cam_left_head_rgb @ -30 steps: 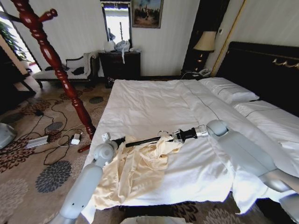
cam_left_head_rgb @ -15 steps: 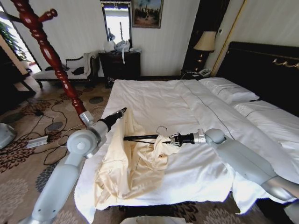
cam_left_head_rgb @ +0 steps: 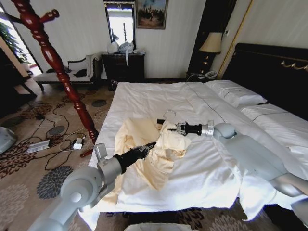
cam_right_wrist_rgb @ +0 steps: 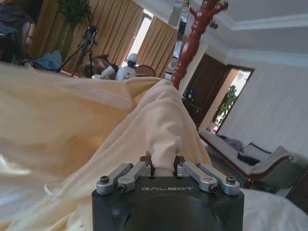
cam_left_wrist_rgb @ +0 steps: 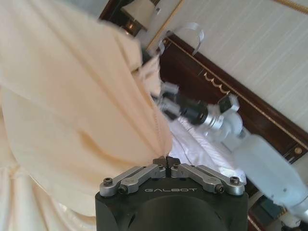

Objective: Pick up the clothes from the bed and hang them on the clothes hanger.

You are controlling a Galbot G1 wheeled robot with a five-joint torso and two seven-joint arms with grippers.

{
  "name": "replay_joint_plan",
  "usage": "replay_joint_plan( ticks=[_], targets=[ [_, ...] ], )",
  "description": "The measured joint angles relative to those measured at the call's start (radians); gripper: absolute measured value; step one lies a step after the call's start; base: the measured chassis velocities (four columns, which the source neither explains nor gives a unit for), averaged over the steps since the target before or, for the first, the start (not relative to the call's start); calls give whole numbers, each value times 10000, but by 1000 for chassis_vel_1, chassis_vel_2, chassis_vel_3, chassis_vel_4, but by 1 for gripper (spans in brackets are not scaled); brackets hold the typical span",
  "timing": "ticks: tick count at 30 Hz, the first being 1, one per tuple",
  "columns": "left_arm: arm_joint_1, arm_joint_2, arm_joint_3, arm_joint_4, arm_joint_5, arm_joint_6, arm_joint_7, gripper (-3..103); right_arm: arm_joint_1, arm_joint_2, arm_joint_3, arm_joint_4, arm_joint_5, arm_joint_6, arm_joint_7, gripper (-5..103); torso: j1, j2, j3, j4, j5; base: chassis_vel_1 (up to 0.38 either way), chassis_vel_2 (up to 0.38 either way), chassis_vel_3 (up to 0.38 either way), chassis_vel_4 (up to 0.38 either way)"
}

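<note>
The clothes, a pale cream-yellow shirt (cam_left_head_rgb: 144,161), lie bunched on the near left part of the bed (cam_left_head_rgb: 159,101) with its white duvet. My left gripper (cam_left_head_rgb: 151,144) is shut on a fold of the shirt (cam_left_wrist_rgb: 82,110) high over the bed's left side; the left wrist view shows its fingertips (cam_left_wrist_rgb: 159,162) pinched together on fabric. My right gripper (cam_left_head_rgb: 169,128) is shut on a raised bunch of the shirt (cam_right_wrist_rgb: 159,125) a little farther up the bed. The clothes hanger, a red-brown turned wooden stand (cam_left_head_rgb: 55,65), rises from the carpet left of the bed, and its post (cam_right_wrist_rgb: 192,38) appears beyond the shirt.
A white-cushioned bench (cam_left_head_rgb: 72,72) and a dark dresser (cam_left_head_rgb: 124,66) stand against the far wall. Cables and a power strip (cam_left_head_rgb: 38,145) lie on the patterned carpet near the stand's foot. Pillows (cam_left_head_rgb: 236,94), a black headboard (cam_left_head_rgb: 269,67) and a lamp (cam_left_head_rgb: 211,43) are to the right.
My left gripper, raised toward the stand half a second ago, has come up higher and to the right over the bed with the shirt. My right gripper has moved farther up the bed, lifting its bunch.
</note>
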Motion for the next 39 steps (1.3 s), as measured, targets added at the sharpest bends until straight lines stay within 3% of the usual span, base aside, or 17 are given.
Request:
replay_joint_plan(
  ticks=[15, 21, 31, 33, 36, 38, 39],
  targets=[
    [-186, 341, -33, 382, 1212, -62, 217, 0, 1450, 6, -145, 709, 1016, -122, 152, 18, 1, 0, 1, -1, 2, 0, 0, 0, 0],
    [119, 335, 300, 544, 871, 254, -664, 0, 1529, 70, -148, 639, 1017, -123, 153, 18, 1, 0, 1, -1, 4, 0, 0, 0, 0],
    [-66, 194, 514, 736, 1145, 310, -635, -3, 1965, 362, -273, 650, 1194, -198, 81, 18, 1, 0, 1, -1, 1, 0, 0, 0, 0],
    [-99, 199, 502, 750, 1265, 293, -633, 2, 1961, 393, -289, 647, 1194, -200, 75, 18, 1, 0, 1, 0, 2, 0, 0, 0, 0],
    [-101, 230, 352, 722, 1638, 304, -551, 18, 1809, 424, -293, 577, 1162, -200, 53, 18, 2, 0, 2, 0, 2, 0, 0, 0, 0],
    [-71, 264, 268, 626, 1772, 321, -518, 18, 1739, 424, -291, 539, 1136, -195, 32, 18, 2, 0, 2, -1, 2, 0, 0, 0, 0],
    [-31, 327, 175, 501, 1901, 327, -495, 24, 1695, 421, -282, 509, 1111, -187, 2, 18, 2, -1, 1, -1, 3, 0, 0, 0, 0]
  ],
)
